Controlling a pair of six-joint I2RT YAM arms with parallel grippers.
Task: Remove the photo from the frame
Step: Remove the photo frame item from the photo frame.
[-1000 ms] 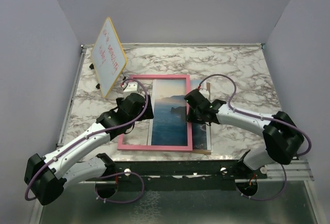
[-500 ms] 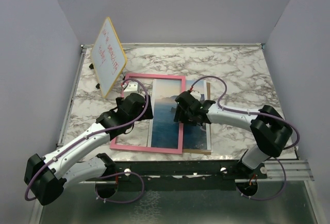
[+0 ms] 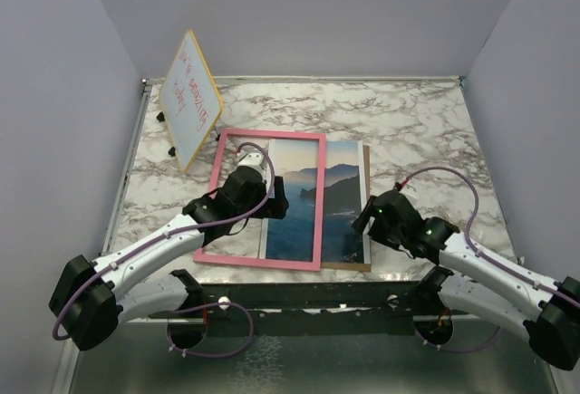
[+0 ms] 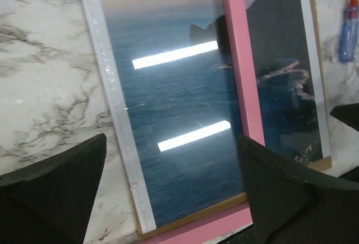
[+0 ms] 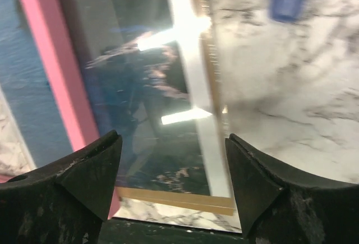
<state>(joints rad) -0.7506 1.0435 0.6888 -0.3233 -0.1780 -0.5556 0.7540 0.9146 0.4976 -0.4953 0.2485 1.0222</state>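
marble-patterned table [image 3: 408,113] bears the frame [image 3: 272,132], with plain lilac walls [image 3: 317,14] around.

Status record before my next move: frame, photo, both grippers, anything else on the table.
frame: pink frame, lying flat on the marble table
photo: photo lies flat; the frame's right bar lies across it, with its right strip showing beyond the bar
left gripper: left gripper open, holding nothing, over the photo inside the frame
right gripper: right gripper open, holding nothing, over the photo's near right corner
other: whiteboard propped at far left; blue marker right of the photo
task: photo not yet clear of the frame
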